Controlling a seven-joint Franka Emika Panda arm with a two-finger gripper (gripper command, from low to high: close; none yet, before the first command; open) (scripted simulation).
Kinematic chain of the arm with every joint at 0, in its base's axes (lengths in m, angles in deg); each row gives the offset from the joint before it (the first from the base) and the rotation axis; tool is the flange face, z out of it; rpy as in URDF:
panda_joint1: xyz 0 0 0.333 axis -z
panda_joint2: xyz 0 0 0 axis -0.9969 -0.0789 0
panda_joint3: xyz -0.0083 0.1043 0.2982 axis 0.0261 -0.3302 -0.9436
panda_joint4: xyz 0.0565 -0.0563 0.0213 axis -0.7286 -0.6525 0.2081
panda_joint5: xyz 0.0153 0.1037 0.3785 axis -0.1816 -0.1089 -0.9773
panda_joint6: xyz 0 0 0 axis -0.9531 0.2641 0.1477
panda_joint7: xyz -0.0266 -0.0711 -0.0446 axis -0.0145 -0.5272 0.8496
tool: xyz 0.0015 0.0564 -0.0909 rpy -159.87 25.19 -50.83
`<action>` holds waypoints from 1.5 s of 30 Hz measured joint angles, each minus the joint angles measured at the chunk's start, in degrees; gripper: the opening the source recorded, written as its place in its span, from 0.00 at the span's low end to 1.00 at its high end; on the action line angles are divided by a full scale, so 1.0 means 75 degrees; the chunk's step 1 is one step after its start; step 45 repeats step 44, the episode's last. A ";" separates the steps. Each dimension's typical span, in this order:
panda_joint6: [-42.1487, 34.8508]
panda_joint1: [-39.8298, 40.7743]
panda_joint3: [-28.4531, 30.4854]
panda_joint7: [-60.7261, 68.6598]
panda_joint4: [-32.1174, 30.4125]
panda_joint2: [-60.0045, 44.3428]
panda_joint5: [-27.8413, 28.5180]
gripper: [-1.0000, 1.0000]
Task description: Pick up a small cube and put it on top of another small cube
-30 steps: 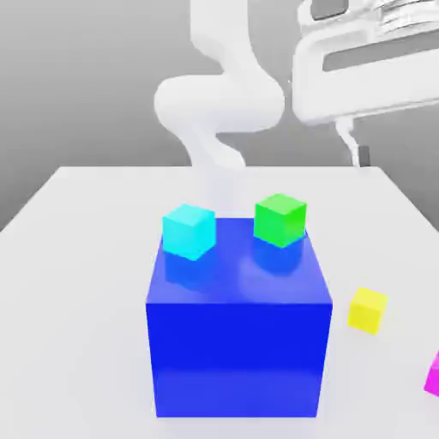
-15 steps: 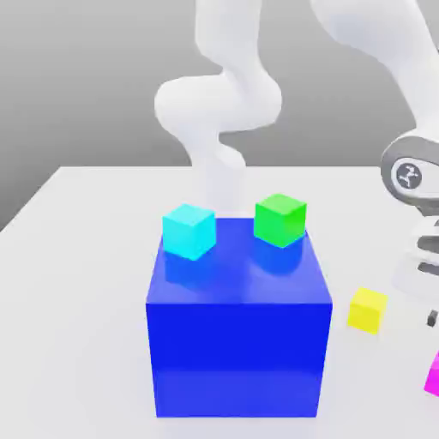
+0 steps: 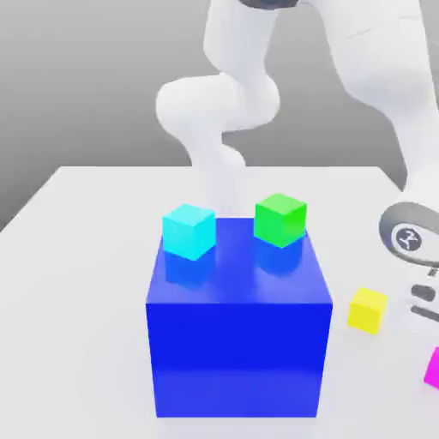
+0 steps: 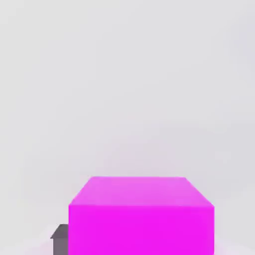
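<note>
lining up with the magenta cube [image 4: 141, 230], the claw [image 4: 141, 244] sits low, likely to lift it — whether it's clenched or released, i can't tell. the cube rests flat toward the tabletop [image 3: 77, 300] edge on the exterior view's right — probably for stacking.

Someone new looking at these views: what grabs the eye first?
The big blue block, mid-table, with a cyan cube and a green cube on top. Next, the magenta cube, large in the hand view and at the exterior view's right edge.
</note>
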 joint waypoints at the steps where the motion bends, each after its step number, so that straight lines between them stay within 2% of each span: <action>1: -0.0176 0.0131 -0.0108 0.0182 -0.0083 0.0274 -0.0199 0.00; 7: -0.1165 0.0941 -0.0434 0.1710 -0.0671 0.2006 -0.1656 0.00; 15: -0.2604 0.1392 -0.0040 0.3320 -0.1423 0.4318 -0.2908 0.00; 22: -0.3824 0.1520 0.0553 0.4081 -0.2093 0.6216 -0.3120 0.00; 33: -0.5577 0.1852 0.1147 0.4536 -0.3178 0.8996 -0.2731 0.00; 37: -0.4741 0.1866 0.1085 0.4575 -0.3959 0.8928 -0.2780 0.00; 38: -0.4434 0.1862 0.1054 0.4580 -0.4176 0.8837 -0.2806 1.00; 45: -0.4287 0.1864 0.1035 0.4577 -0.4284 0.8792 -0.2806 1.00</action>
